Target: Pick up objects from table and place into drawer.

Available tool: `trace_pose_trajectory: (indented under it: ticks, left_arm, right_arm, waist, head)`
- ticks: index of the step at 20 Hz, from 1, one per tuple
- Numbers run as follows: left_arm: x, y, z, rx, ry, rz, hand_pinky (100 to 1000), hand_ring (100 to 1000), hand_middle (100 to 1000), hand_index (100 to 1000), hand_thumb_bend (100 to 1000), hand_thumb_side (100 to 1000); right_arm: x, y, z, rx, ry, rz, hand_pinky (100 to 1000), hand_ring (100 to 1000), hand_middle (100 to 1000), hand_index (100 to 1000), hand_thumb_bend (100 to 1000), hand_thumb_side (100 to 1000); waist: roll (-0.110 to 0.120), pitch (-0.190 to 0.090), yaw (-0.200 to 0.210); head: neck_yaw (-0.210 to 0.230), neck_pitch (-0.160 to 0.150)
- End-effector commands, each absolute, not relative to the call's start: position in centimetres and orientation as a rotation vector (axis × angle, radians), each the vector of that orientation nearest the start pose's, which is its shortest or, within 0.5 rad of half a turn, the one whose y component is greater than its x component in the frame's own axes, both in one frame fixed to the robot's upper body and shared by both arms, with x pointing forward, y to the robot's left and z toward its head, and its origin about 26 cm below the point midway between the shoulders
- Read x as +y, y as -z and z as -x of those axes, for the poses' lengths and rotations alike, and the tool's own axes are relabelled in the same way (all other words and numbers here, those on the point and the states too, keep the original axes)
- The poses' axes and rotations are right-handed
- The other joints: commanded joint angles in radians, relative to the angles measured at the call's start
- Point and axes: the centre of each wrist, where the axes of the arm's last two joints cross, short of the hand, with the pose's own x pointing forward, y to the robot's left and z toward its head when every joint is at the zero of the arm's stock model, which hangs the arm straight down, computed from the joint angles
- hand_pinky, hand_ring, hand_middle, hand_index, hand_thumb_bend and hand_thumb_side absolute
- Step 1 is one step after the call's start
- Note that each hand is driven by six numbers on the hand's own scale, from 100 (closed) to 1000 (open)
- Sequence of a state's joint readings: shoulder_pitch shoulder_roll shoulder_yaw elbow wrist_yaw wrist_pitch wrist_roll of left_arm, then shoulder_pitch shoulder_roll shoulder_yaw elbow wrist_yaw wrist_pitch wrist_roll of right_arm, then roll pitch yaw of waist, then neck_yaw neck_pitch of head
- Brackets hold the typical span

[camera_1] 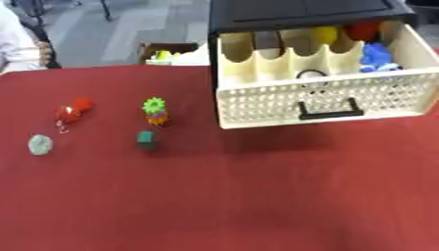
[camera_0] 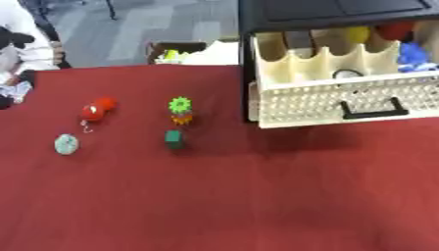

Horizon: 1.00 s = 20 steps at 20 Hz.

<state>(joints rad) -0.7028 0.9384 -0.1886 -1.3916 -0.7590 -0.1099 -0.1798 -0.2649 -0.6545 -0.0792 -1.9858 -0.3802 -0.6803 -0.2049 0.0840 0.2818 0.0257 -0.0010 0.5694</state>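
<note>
Only part of the left robot hand shows, at the left edge of the left eye view, so how far the hands are open, or what they might hold, cannot be told.

A red cloth-like tabletop (camera_0: 257,206) fills most of the scene. At its far right edge a cream drawer (camera_1: 257,105) of perforated plastic stands pulled out from a black cabinet (camera_1: 300,12); it has a dark bar handle (camera_1: 326,110) on its front and scalloped dividers inside. Within it lie a blue object (camera_1: 377,56), a yellow one (camera_1: 326,34) and a red one (camera_1: 364,29) toward the back, too blurred to name.

On the left half of the tabletop sit four small things, apart from one another. A red rounded toy (camera_0: 96,110) lies near the left edge, with a pale greenish-grey lump (camera_0: 66,144) just in front of it. Toward the middle stands a toy with a spiky green top and orange base (camera_0: 180,110), possibly a pineapple, and just in front of it a dark green block (camera_0: 174,138).
</note>
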Motion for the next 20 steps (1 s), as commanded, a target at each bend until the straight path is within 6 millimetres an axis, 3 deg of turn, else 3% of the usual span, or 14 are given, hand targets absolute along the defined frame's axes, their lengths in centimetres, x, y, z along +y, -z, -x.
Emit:
trace_pose_trajectory:
  ticks: [1,3,8,14,19,20]
  left_arm:
    - [39.0,-28.9,-39.2,-1.431,1.405,-1.380,863,843,763,1000,100,912]
    - [38.7,-28.6,-39.8,-1.406,1.397,-1.344,875,851,774,1000,100,978]
    - [37.9,-28.4,-41.2,-1.341,1.362,-1.286,904,875,794,1000,100,1000]
    - [37.0,-27.9,-42.6,-1.272,1.333,-1.268,887,865,773,881,260,1000]
    - [36.6,-27.5,-43.5,-1.213,1.345,-1.287,898,874,787,933,347,1000]
    - [36.5,-27.4,-43.6,-1.202,1.348,-1.295,906,882,797,979,371,1000]
  right_arm:
    - [-32.5,-24.5,-28.9,3.330,0.271,0.041,674,753,721,865,100,1000]
    - [-32.4,-24.5,-28.9,3.335,0.272,0.043,672,752,720,863,100,1000]
    - [-32.3,-24.4,-29.0,3.342,0.277,0.055,670,749,716,859,100,1000]
    - [-32.1,-24.4,-29.0,3.349,0.284,0.071,668,746,712,855,100,1000]
    - [-31.9,-24.5,-29.1,3.352,0.293,0.082,667,744,708,852,100,1000]
    - [-31.9,-24.5,-29.1,3.353,0.296,0.084,666,743,707,851,100,1000]
  waist:
    - [-0.002,-0.012,-0.001]
    - [-0.002,-0.010,-0.002]
    - [-0.001,-0.007,-0.009]
    - [0.002,0.000,-0.020]
    - [0.006,0.008,-0.034]
    - [0.008,0.010,-0.036]
  head:
    - [0.007,-0.015]
    - [0.008,-0.017]
    - [0.016,-0.022]
    - [0.025,-0.032]
    - [0.034,-0.038]
    - [0.036,-0.040]
